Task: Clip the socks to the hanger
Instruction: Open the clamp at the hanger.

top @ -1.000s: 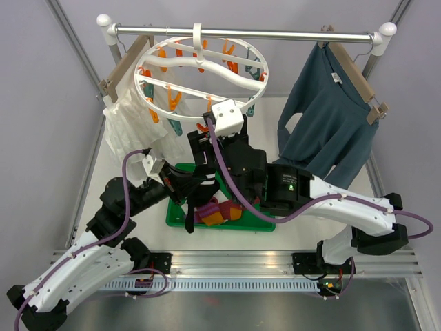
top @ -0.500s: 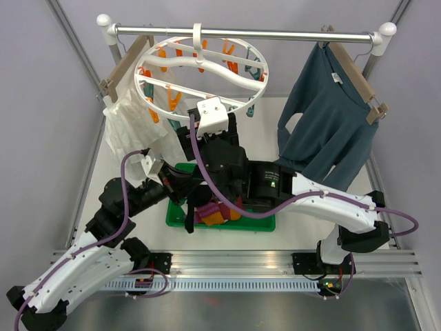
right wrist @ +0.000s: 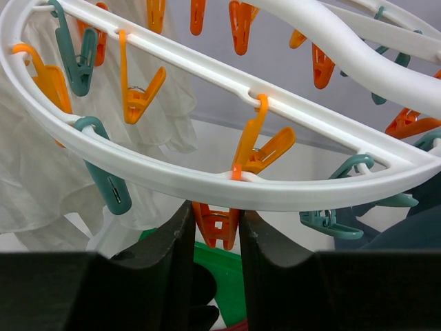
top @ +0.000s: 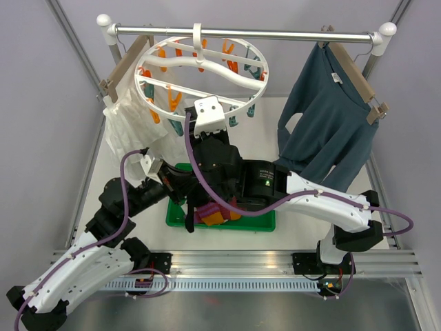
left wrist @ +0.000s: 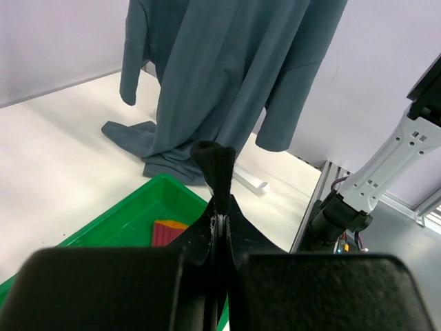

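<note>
The white ring hanger (top: 140, 79) hangs from the rail, with orange and teal clips. My right gripper (right wrist: 216, 227) is up under its near rim (right wrist: 138, 165), and its fingers press both sides of an orange clip (right wrist: 219, 227). In the top view the wrist (top: 209, 114) hides those fingers. My left gripper (left wrist: 219, 224) is shut on a black sock (left wrist: 213, 162), whose end sticks up past the fingertips. In the top view that sock (top: 189, 217) dangles over the green tray (top: 265, 222). Maroon-and-orange socks (top: 213, 214) lie in the tray (left wrist: 131, 221).
A teal-blue shirt (top: 331, 117) hangs on a wooden hanger at the right, its hem on the table (left wrist: 172, 152). A white sheer garment (top: 127, 131) hangs at the left, close behind the ring. The metal rail (top: 241, 32) spans the back.
My right gripper has mostly closed at the hanger's near rim, and its fingers now bracket an orange clip. The left arm and black sock have stayed put.
</note>
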`<state>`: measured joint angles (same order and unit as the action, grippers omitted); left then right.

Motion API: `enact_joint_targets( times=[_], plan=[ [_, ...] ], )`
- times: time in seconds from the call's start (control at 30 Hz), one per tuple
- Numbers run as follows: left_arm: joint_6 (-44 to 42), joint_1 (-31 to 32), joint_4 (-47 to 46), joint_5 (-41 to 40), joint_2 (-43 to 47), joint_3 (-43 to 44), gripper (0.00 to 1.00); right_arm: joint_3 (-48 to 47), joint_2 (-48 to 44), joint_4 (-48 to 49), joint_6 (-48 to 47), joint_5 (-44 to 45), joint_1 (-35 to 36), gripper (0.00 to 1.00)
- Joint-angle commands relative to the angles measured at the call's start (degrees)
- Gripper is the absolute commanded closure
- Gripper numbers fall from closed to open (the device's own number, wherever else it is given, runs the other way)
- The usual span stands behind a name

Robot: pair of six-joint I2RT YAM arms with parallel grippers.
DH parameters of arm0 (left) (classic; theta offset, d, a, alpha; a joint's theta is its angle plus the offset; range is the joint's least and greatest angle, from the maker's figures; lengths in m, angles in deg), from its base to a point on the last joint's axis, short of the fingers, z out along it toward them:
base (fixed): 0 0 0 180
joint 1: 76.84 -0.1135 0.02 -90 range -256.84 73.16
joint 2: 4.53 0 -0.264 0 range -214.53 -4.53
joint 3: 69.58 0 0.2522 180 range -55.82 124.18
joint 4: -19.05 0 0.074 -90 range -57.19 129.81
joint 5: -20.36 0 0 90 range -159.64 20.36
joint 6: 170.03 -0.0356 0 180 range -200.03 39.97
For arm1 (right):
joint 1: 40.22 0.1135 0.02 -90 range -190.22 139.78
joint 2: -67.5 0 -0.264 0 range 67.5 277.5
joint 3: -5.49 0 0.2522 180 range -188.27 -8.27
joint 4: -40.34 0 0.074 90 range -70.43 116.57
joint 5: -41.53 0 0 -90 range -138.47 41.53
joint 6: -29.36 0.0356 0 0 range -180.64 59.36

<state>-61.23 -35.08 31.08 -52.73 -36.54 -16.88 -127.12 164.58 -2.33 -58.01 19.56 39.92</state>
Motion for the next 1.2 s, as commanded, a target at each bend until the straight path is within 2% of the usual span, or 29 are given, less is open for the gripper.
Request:
enact_joint_targets(
  times=[0.0,0.43,0.87,1.17],
  plan=[
    [1.23,0.25,-2.39,-1.88,0.45,0.97,0.98,-2.35,0.22,-0.71,0.26,2.02,0.37,0.67],
    [2.02,0.25,-15.39,-5.83,1.07,-3.51,0.98,-2.62,-0.48,-3.26,5.44,2.28,0.37,1.00],
    [-3.95,0.25,-30.32,-7.59,-1.48,-8.17,0.98,-2.97,-0.92,-5.99,9.14,2.20,0.46,1.00],
    [-6.15,0.52,-35.17,-7.42,-4.46,-8.18,0.98,-3.94,-0.49,-7.57,10.02,3.51,0.46,1.00]
  ],
)
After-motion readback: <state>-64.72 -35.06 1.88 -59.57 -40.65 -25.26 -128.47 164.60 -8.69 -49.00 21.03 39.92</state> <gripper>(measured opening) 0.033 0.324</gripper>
